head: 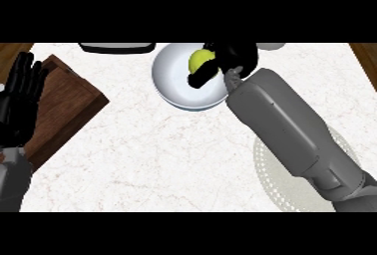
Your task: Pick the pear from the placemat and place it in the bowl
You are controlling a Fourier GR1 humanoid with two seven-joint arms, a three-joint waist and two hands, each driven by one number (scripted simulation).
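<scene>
Rounded pear (198, 60) in right hand (237, 56), glossy bowl (173, 82)

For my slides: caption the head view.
Right hand holds the pear over the white bowl; left hand rests open at left.

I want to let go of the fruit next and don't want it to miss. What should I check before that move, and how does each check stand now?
1. Pear held by the right hand: ok, its fingers curl round it.
2. Pear within the bowl rim's outline: ok.
3. Pear low enough, near the bowl's floor: cannot tell from this steep view.
4. Pear off the placemat: ok.
5. Left hand out of the way: ok, open at the left edge, over the wooden board.
</scene>
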